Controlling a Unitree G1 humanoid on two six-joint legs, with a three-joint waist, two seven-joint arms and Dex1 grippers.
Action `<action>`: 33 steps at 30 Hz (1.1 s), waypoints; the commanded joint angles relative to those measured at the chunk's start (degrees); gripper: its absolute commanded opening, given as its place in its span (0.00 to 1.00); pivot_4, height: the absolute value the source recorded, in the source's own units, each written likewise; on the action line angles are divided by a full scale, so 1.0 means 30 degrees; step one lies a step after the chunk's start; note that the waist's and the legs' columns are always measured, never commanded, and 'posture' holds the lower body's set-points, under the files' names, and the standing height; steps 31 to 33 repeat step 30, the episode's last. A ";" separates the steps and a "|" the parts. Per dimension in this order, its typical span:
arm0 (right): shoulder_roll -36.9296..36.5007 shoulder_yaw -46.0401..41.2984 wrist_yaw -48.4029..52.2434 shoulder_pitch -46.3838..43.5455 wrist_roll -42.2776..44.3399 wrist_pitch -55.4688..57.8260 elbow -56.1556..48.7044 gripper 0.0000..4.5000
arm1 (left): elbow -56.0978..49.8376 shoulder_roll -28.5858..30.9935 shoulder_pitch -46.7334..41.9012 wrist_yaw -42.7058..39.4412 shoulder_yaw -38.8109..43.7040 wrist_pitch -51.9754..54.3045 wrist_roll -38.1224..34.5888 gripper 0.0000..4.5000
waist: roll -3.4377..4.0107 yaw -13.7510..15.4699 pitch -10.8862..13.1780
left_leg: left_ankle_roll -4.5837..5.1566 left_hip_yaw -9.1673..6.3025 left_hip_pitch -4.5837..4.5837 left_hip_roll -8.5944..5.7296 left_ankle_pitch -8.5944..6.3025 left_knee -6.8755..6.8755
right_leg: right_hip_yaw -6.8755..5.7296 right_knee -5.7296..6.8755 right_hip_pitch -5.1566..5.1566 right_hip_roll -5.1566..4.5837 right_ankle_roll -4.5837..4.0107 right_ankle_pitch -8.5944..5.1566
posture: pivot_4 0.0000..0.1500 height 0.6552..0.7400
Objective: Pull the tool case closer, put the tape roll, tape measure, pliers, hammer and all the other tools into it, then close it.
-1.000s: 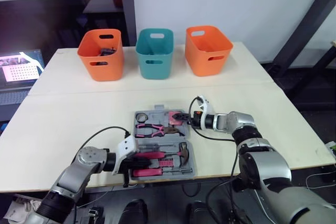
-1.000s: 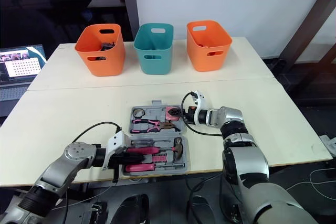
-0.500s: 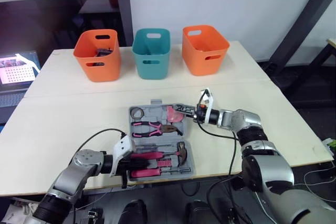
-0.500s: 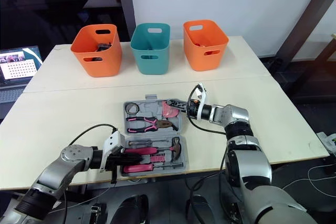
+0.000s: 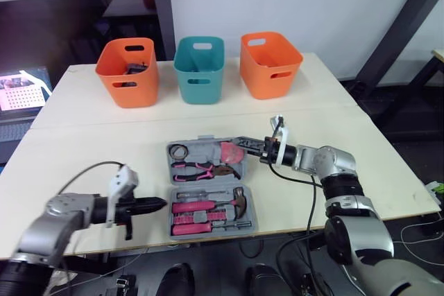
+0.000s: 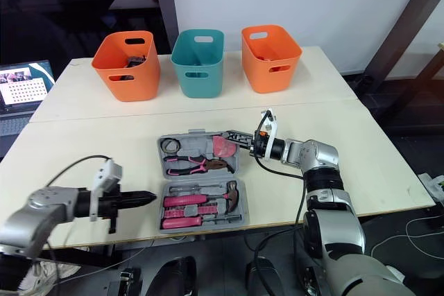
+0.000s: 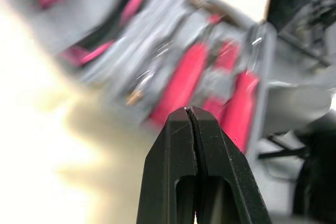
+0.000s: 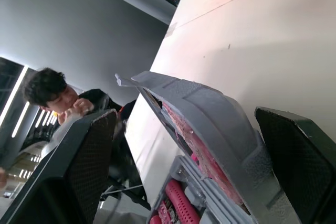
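From the head cameras, your tool case [image 5: 208, 185] lies open near the middle of the table's [image 5: 83, 143] front edge, pliers [image 5: 205, 169] in the far half and hammer [image 5: 239, 201] in the near half. Your right gripper [image 5: 251, 148] sits at the far right corner of the lid [image 5: 198, 152], which is tilted up there. Your left gripper [image 5: 159, 204] points at the near half from the left, just apart from it. If you swing the lid over from one corner, the case may twist or slide toward the front edge with nothing bracing it.

In the left wrist view the left gripper's [image 7: 190, 110] fingers are pressed together and empty, with pink handles [image 7: 181, 85] just ahead. A handle riding proud would probably stop the lid latching.

In the right wrist view the right gripper's [image 8: 184, 116] fingers stand apart either side of the raised lid rim [image 8: 220, 124], not clamped. Lift further like this and the rim can slip out and drop
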 commanded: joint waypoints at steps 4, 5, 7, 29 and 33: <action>-0.1326 0.1833 0.1696 0.2409 0.1728 0.1014 -0.6879 0.99 | 0.2130 0.1951 0.0215 -0.1982 0.2414 -0.0849 -0.0414 0.00 | 0.0008 0.0185 0.0006 | -0.0003 0.0008 -0.0018 0.0000 -0.0002 -0.0022 | 0.0000 -0.0026 -0.0007 -0.0009 -0.0011 -0.0006 | 1.00 1.00; -0.1622 0.2094 0.1826 0.2932 0.1906 0.1001 -0.7942 0.99 | 0.2362 0.1939 0.0153 -0.1954 0.2509 -0.1074 -0.0281 0.00 | 0.0008 0.0260 0.0006 | -0.0007 0.0012 -0.0020 -0.0002 -0.0004 -0.0024 | -0.0001 -0.0036 -0.0008 -0.0016 -0.0017 -0.0009 | 1.00 1.00; -0.2348 0.2326 0.1898 0.4204 0.2589 0.1357 -1.0480 0.99 | 0.2779 0.1806 -0.0093 -0.2122 0.2715 -0.1458 -0.0306 0.00 | 0.0004 0.0394 0.0005 | -0.0009 0.0016 -0.0019 -0.0001 -0.0006 -0.0023 | -0.0001 -0.0045 -0.0008 -0.0018 -0.0025 -0.0014 | 1.00 1.00; -0.8834 -0.5060 -0.1565 1.7591 -0.0714 -0.8774 -2.2325 0.99 | 0.3411 0.1233 -0.3125 0.0191 0.2364 -0.4969 0.1840 0.00 | -0.0037 0.1090 0.0008 | -0.0015 0.0052 -0.0014 -0.0004 -0.0010 0.0024 | -0.0001 -0.0112 -0.0013 -0.0056 -0.0043 -0.0029 | 1.00 1.00; -0.8809 -0.5074 -0.1731 1.7916 -0.0904 -0.9101 -2.2432 0.99 | 0.3517 0.1405 -0.3246 -0.0088 0.2218 -0.4883 0.1902 0.00 | -0.0037 0.1090 0.0008 | -0.0014 0.0050 -0.0014 -0.0004 -0.0009 0.0024 | -0.0003 -0.0111 -0.0011 -0.0056 -0.0043 -0.0029 | 1.00 1.00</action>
